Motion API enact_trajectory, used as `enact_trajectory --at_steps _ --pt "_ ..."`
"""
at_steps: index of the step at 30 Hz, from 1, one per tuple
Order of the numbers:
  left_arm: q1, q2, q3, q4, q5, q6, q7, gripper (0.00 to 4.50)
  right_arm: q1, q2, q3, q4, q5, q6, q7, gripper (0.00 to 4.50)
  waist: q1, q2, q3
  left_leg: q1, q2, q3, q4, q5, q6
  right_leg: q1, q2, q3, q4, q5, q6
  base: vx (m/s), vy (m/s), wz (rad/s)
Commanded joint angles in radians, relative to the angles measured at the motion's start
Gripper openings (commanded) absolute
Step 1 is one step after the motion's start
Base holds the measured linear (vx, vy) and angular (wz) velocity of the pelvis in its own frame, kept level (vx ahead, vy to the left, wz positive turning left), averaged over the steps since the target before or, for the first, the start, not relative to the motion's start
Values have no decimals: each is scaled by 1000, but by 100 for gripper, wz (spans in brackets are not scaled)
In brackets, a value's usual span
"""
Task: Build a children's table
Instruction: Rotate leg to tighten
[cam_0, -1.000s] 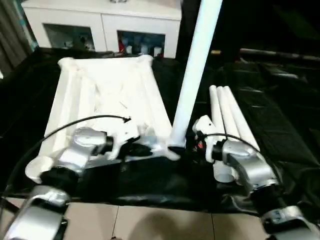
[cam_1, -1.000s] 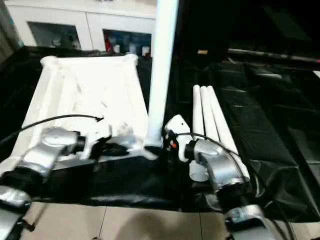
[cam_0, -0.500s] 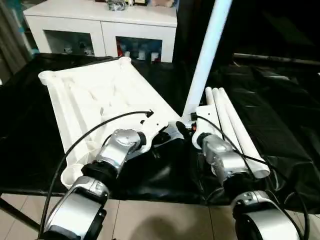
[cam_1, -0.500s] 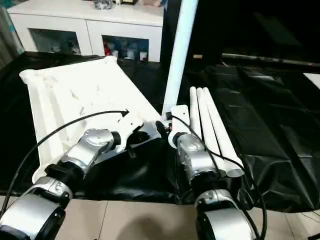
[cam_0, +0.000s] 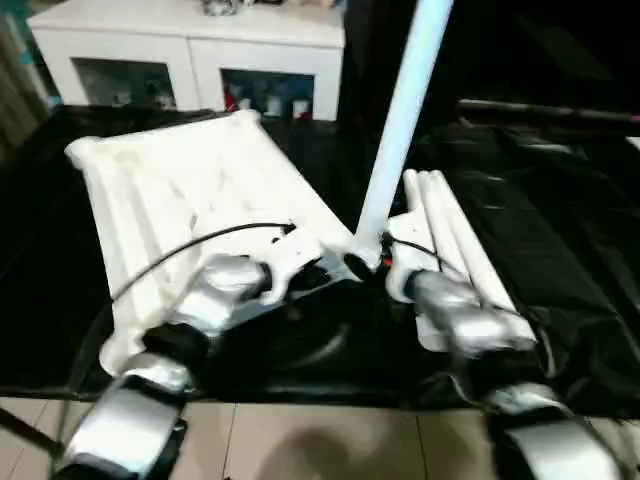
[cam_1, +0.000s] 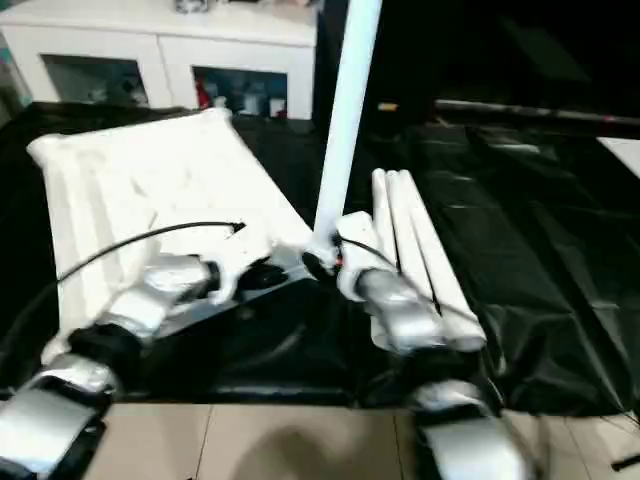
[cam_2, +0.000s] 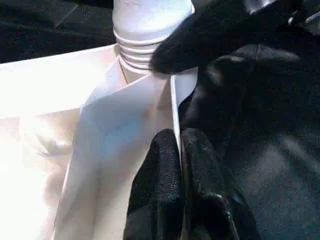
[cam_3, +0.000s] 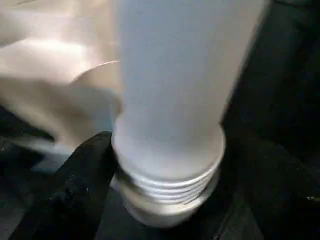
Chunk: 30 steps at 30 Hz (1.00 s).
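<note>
Children's table top (cam_0: 190, 190) lies upside down on the black cloth (cam_0: 560, 230), ribbed underside up, turned at an angle, its near corner right at my two claws. My left claw (cam_2: 177, 150) is pinched tight on the thin edge wall of that top, one black finger on each side of the white rim, just beside the corner socket. My right claw (cam_3: 165, 165) stands wide around the threaded foot of one white leg (cam_0: 400, 130), a black finger (cam_3: 85, 170) on either side of it; whether the fingers press the leg I cannot tell. That leg rises nearly upright from the top's near corner, leaning a little, and runs out past the upper edge of the head view. Its ribbed end sits at the socket mouth.

Both silver forearms reach forward and inward from the bottom of the head view, my left arm (cam_0: 215, 295) from the left, my right arm (cam_0: 455, 315) from the right, meeting at that corner. Three more legs (cam_0: 450, 235) lie side by side on the cloth just to the right of my right arm. Behind the table stands a white cabinet (cam_0: 190, 50) with glass doors.
</note>
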Motion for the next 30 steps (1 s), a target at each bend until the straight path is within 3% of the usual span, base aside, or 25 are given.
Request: enact_trajectory --at_steps 1,2,3,6,10,11,12,13,14,17,21,23,24,25,26,27,28,29,30 --pt "31 19 -6 36 13 -21 -11 0 16 -36 7 -64 -8 15 56 381 6 -5 -59 7 31 -10 -59 -235 47 38 -60 40 -64 -233 -185 58 -19 0" --pt "17 16 7 46 20 -49 42 0 47 -68 6 -140 12 40 89 381 7 -8 -60 0 31 -10 -57 -204 54 45 -59 40 -56 -187 -197 58 -19 0" --pt "17 16 7 46 20 -49 42 0 47 -68 6 -140 12 40 89 381 11 -8 -61 1 32 -9 -54 -178 60 47 -57 40 -51 -142 -201 0 0 0" --pt "-11 -17 50 47 -8 -66 104 0 131 -131 8 -330 49 96 140 381 14 -11 -60 0 31 -8 -51 -159 75 50 -55 39 -48 -105 -201 0 0 0" --pt "-21 -30 63 45 -30 -64 98 0 179 -161 16 -439 65 133 173 381 8 -11 -58 2 31 -7 -51 -190 76 46 -55 40 -56 -175 -200 0 0 0" --pt "-26 -34 69 35 -44 -61 84 28 204 -177 24 -495 70 150 191 383 7 -8 -58 2 31 -7 -52 -196 74 44 -57 39 -56 -192 -201 0 0 0" --pt "-28 -36 78 26 -60 -42 72 28 211 -179 26 -514 71 162 195 383 9 -5 -56 3 31 -7 -53 -202 71 44 -55 39 -60 -203 -197 0 0 0" --pt "-28 -36 78 26 -60 -42 72 45 211 -179 26 -514 71 162 195 384 11 -7 -58 4 32 -7 -51 -201 69 43 -56 41 -58 -198 -200 0 0 0" --pt "-30 -34 89 13 -71 -29 73 60 211 -169 25 -522 71 178 181 384 12 -3 -62 2 32 -8 -50 -184 65 44 -56 40 -52 -170 -212 0 0 0" --pt "-42 -16 123 -16 -73 -8 139 74 181 -121 30 -470 52 185 124 384 7 -6 -62 -2 32 -8 -48 -168 65 44 -54 37 -43 -96 -243 0 0 0" --pt "-41 45 184 -88 -81 52 204 92 126 -50 42 -373 28 187 50 384 2 -3 -61 -1 30 -8 -46 -170 46 41 -54 38 -40 -128 -234 0 0 0" --pt "-4 114 230 -194 -79 132 225 92 85 -1 62 -296 14 173 23 384 2 -10 -58 0 31 -7 -47 -173 37 39 -53 39 -41 -142 -231 0 0 0" --pt "7 131 237 -221 -75 149 227 92 76 9 65 -281 11 171 18 384 -1 -3 -58 -3 35 -12 -50 -181 23 40 -59 39 -34 -155 -234 0 0 0" --pt "28 159 254 -272 -75 184 222 92 59 26 71 -252 5 168 5 384 -2 -2 -55 -5 32 -11 -53 -183 18 41 -54 38 -38 -167 -222 0 0 0" --pt "64 203 281 -360 -80 248 216 92 35 53 74 -209 -2 170 -11 384 -2 -1 -57 5 37 -11 -52 -193 2 34 -57 40 -34 -166 -226 0 0 0" --pt "78 224 296 -400 -80 280 213 92 24 64 75 -187 -4 169 -18 384 -8 -10 -54 0 36 -12 -56 -194 -3 36 -53 38 -35 -174 -225 0 0 0" --pt "92 248 318 -446 -84 324 209 92 9 75 78 -161 -9 169 -23 384 -5 -5 -54 5 37 -11 -54 -198 -8 33 -54 40 -33 -174 -226 0 0 0" --pt "105 275 339 -491 -85 370 212 92 -6 85 84 -132 -14 166 -25 384 -4 -9 -52 7 36 -9 -54 -196 -9 30 -54 41 -34 -172 -230 0 0 0" --pt "105 275 339 -491 -85 370 212 92 -6 85 84 -132 -14 166 -25 384 -2 -5 -54 8 37 -9 -53 -192 -14 31 -55 42 -30 -162 -234 0 0 0"
